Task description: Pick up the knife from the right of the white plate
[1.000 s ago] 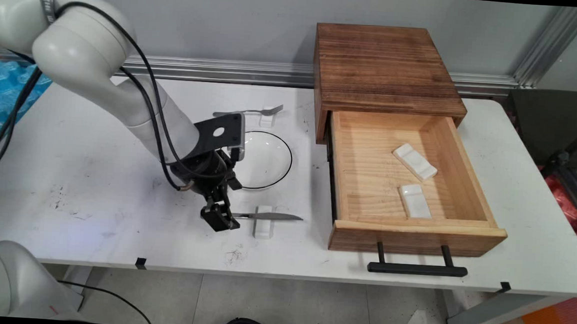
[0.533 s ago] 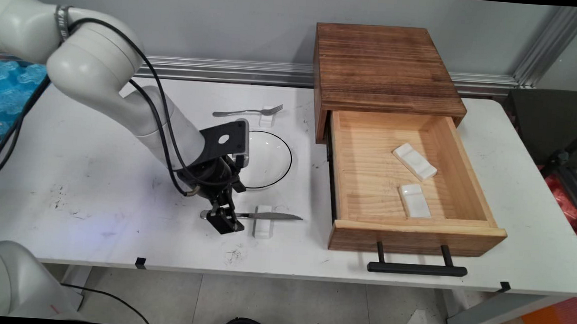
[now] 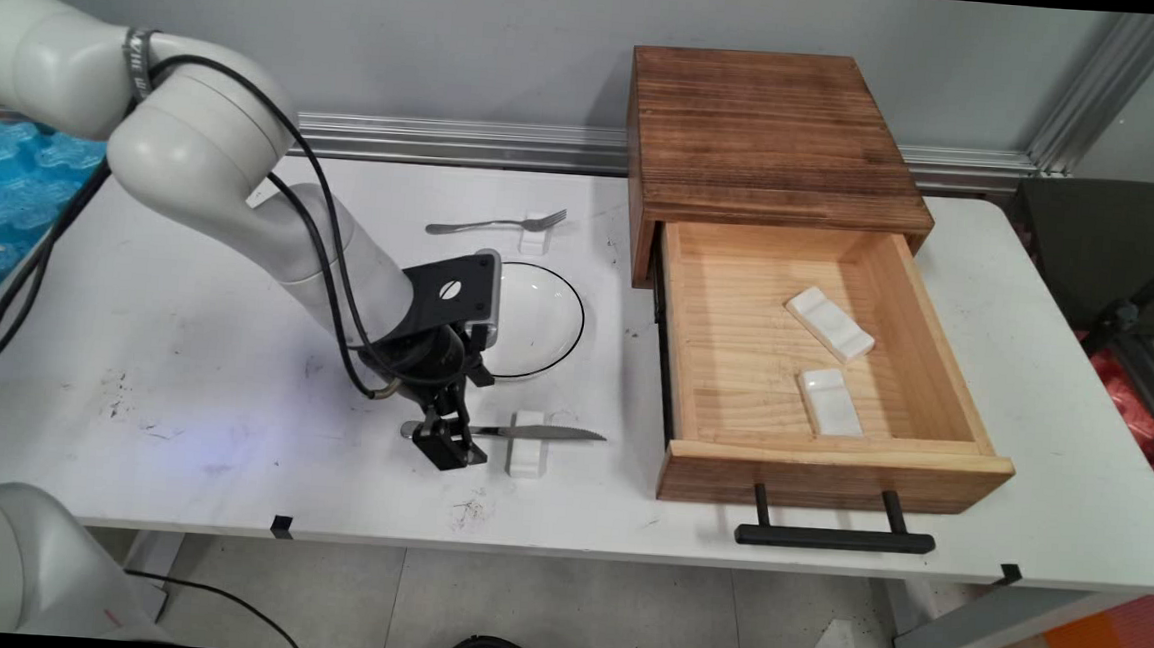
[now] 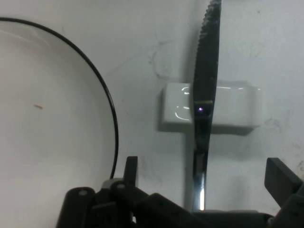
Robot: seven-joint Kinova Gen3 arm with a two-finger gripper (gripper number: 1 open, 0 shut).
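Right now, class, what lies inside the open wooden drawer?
Two white ceramic rests lie on the drawer floor: one farther back, one near the front. Nothing else shows there. The strip just behind the front panel is hidden.

We are seeing the tool (image 3: 444, 443) hanging over the handle end of a knife (image 3: 530, 431) that is lying across a rest (image 3: 526, 453) near the worktop's (image 3: 184, 360) front edge. A plate (image 3: 534, 319) is sitting just behind it, a fork (image 3: 495, 224) lying farther back. To the right, a drawer (image 3: 809, 458) is standing open, holding two more rests (image 3: 830, 324).
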